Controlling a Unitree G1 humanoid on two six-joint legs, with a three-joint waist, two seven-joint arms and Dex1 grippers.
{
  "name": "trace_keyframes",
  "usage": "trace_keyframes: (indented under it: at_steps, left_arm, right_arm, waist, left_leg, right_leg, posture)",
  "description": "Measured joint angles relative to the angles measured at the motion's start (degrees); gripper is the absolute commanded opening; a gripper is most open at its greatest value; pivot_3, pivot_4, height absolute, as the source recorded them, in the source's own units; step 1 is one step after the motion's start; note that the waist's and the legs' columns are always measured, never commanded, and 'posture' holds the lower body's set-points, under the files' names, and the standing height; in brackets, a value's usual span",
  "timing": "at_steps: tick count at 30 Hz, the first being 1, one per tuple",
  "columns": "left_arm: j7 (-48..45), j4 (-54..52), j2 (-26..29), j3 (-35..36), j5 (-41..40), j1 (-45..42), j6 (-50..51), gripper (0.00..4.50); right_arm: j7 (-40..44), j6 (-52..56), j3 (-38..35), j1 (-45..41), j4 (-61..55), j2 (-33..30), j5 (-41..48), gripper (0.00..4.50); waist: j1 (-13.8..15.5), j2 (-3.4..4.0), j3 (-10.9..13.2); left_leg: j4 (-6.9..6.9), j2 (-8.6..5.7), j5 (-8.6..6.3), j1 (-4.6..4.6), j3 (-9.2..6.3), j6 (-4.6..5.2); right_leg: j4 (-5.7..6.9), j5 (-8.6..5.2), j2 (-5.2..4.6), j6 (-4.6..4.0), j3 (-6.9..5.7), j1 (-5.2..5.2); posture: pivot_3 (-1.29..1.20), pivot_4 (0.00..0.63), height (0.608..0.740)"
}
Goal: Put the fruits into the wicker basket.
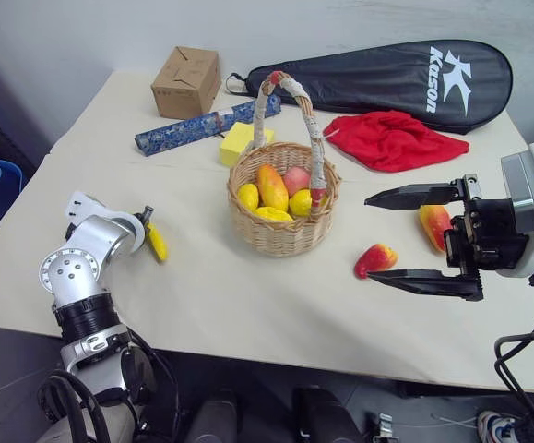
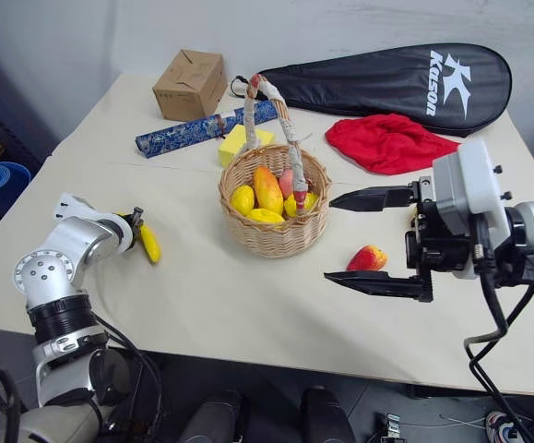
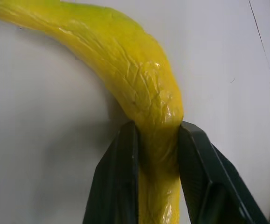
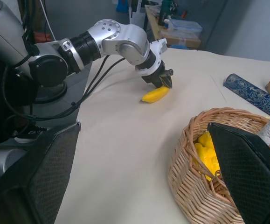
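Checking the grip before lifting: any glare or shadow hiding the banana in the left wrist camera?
Left wrist view: small highlights on the banana, a soft shadow beside it, the left pincer plainly clamped on it. Left eye view: even light, the pincer partly behind the wrist.

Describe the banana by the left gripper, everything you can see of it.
The banana is curved, bright yellow and glossy, its skin wrinkled like plastic film. It lies on the pale table, left of the wicker basket and apart from it. The left gripper is shut partway along it, a black finger pressing each side; the rest curves away along the tabletop.
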Motion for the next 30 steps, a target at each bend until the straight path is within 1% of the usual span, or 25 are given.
trace_keyframes:
  at_steps: [1,2,3,5,8,9,11,14,15,17,19,20,25,27,28,29,30]
  left_arm:
    - [-0.99,0.2,0.87,-0.44,0.02,0.08,1.12,0.79]
    - [-4.11,0.3,3.02,-1.76,-0.15,0.4,4.24,0.79]
    - [-9.6,0.31,6.98,-4.42,-0.83,0.83,9.57,0.79]
    - [-19.31,-0.51,11.55,-8.61,-2.31,0.78,17.34,0.79]
    - [-33.8,-2.59,18.71,-12.51,-4.25,-0.18,25.0,0.79]
    - [-38.65,-2.67,20.94,-13.38,-4.42,-1.83,26.8,0.79]
    - [-45.89,-2.96,23.48,-14.86,-4.46,-6.28,28.85,0.79]
    - [-55.89,-1.98,25.12,-18.74,-3.12,-14.54,30.33,0.79]
    - [-58.33,-1.65,25.11,-20.05,-2.26,-16.9,30.45,0.79]
    - [-62.56,1.69,23.22,-23.16,0.73,-22.18,30.44,0.79]
    - [-67.1,8.21,18.5,-28.12,6.43,-28.74,28.45,0.79]
    - [-68.76,10.09,16.85,-30.15,8.59,-30.67,27.38,0.79]
    - [-77.8,23.02,10.44,-34.97,19.09,-36.74,21.13,0.79]
    - [-80.62,27.31,8.87,-35.3,22.23,-38.39,19.16,0.79]
    - [-81.98,29.07,8.2,-35.32,23.61,-39.06,18.46,1.45]
    - [-83.16,30.58,7.52,-35.34,24.84,-39.38,18.04,1.64]
    - [-84.24,31.86,7.15,-35.34,25.86,-39.56,17.72,1.96]
  right_arm:
    - [-0.16,0.0,0.0,0.02,0.01,0.04,-0.07,4.5]
    - [-0.49,-0.05,0.0,0.09,0.05,0.08,-0.25,4.5]
    - [-0.84,-0.19,-0.02,0.46,0.24,0.09,-0.71,4.5]
    - [-1.25,-0.32,-0.03,1.42,0.66,0.09,-1.38,4.5]
    - [-1.93,-0.46,-0.07,1.93,0.78,0.09,-1.65,4.5]
    - [-2.21,-0.57,-0.19,2.28,0.84,0.09,-1.94,4.5]
    - [-2.48,-0.74,-0.36,2.93,1.05,0.1,-2.23,4.5]
    - [-3.28,-1.1,-0.48,3.88,1.01,0.53,-2.59,4.5]
    - [-3.58,-1.12,-0.48,4.03,0.98,0.83,-2.62,4.5]
    - [-4.39,-1.17,-0.79,4.59,0.88,1.18,-2.71,4.5]
    - [-5.69,-1.17,-1.66,5.51,0.2,1.64,-2.7,4.5]
    - [-6.16,-1.18,-1.72,5.75,-0.28,1.77,-2.65,4.5]
    - [-9.0,-0.86,-2.85,8.54,-2.82,1.97,-2.29,4.5]
    - [-10.12,-0.62,-3.98,9.25,-3.84,2.02,-1.88,4.5]
    - [-10.58,-0.57,-4.32,9.45,-4.32,2.02,-1.78,4.5]
    - [-11.08,-0.52,-4.45,9.99,-4.6,2.02,-1.62,4.5]
    - [-11.45,-0.4,-4.5,10.51,-4.68,2.02,-1.44,4.5]
  waist:
    - [-0.02,0.0,0.0]
    - [-0.12,-0.01,0.01]
    - [-0.31,-0.09,0.05]
    - [-0.33,-0.11,0.07]
    - [-0.49,-0.25,0.15]
    - [-0.53,-0.26,0.16]
    - [-0.53,-0.25,0.17]
    - [-0.18,-0.27,0.18]
    - [-0.22,-0.27,0.17]
    - [-0.2,-0.27,0.18]
    - [0.07,-0.3,0.2]
    - [-0.07,-0.3,0.2]
    - [-1.16,-0.3,0.22]
    - [-1.49,-0.32,0.23]
    - [-1.58,-0.32,0.23]
    - [-1.59,-0.32,0.23]
    - [-1.58,-0.32,0.23]
  left_leg:
    - [0.0,0.0,0.0,0.0,0.0,0.0]
    - [0.0,0.0,0.0,-0.01,0.0,-0.01]
    - [-0.03,0.01,0.02,-0.03,0.0,-0.04]
    - [-0.05,-0.01,0.02,-0.05,-0.01,-0.04]
    - [-0.07,0.02,0.03,-0.19,-0.03,-0.06]
    - [-0.09,0.02,0.03,-0.2,-0.04,-0.06]
    - [-0.09,0.0,0.03,-0.21,-0.04,-0.06]
    - [-0.09,-0.04,0.03,-0.25,-0.1,-0.04]
    - [-0.09,-0.04,0.02,-0.25,-0.09,-0.03]
    - [-0.1,-0.04,0.01,-0.26,-0.1,-0.01]
    - [-0.09,-0.06,0.03,-0.31,-0.16,0.01]
    - [-0.09,-0.06,0.03,-0.33,-0.14,0.01]
    - [-0.24,-0.02,0.03,-0.39,0.03,0.02]
    - [-0.18,-0.01,0.08,-0.75,0.06,0.0]
    - [-0.08,-0.01,0.1,-1.05,0.08,-0.01]
    - [-0.06,-0.01,0.1,-1.09,0.08,-0.01]
    - [-0.06,-0.01,0.11,-1.09,0.08,0.0]
  right_leg:
    - [0.0,0.0,0.0,0.0,0.0,0.0]
    - [0.01,0.0,0.01,0.0,0.0,0.0]
    - [0.02,0.0,0.04,-0.01,0.0,-0.05]
    - [0.0,-0.01,0.02,-0.02,-0.01,-0.06]
    - [-0.03,-0.02,0.02,-0.04,-0.02,-0.21]
    - [-0.04,-0.03,0.02,-0.07,-0.03,-0.23]
    - [-0.05,-0.04,0.0,-0.07,-0.03,-0.23]
    - [-0.11,-0.04,-0.03,-0.07,-0.08,-0.2]
    - [-0.13,-0.03,-0.03,-0.07,-0.07,-0.2]
    - [-0.14,-0.03,-0.04,-0.06,-0.08,-0.2]
    - [-0.15,-0.03,-0.03,-0.05,-0.14,-0.2]
    - [-0.18,-0.02,-0.03,-0.04,-0.12,-0.21]
    - [-0.18,-0.03,0.03,-0.02,0.04,-0.44]
    - [-0.01,-0.03,0.04,-0.02,0.07,-0.9]
    - [0.13,-0.03,0.05,-0.02,0.1,-1.21]
    - [0.15,-0.03,0.04,-0.02,0.1,-1.26]
    - [0.17,-0.03,0.04,-0.02,0.1,-1.27]
  posture:
    - [0.0,0.15,0.74]
    - [0.0,0.15,0.74]
    - [0.0,0.15,0.74]
    - [0.0,0.15,0.74]
    - [0.0,0.15,0.74]
    - [0.0,0.15,0.74]
    - [0.0,0.15,0.74]
    - [0.0,0.15,0.74]
    - [0.0,0.15,0.74]
    - [0.0,0.15,0.74]
    - [0.0,0.15,0.74]
    - [0.0,0.15,0.74]
    - [0.0,0.15,0.74]
    - [0.0,0.15,0.74]
    - [0.0,0.15,0.74]
    - [0.0,0.15,0.74]
    - [0.0,0.15,0.74]
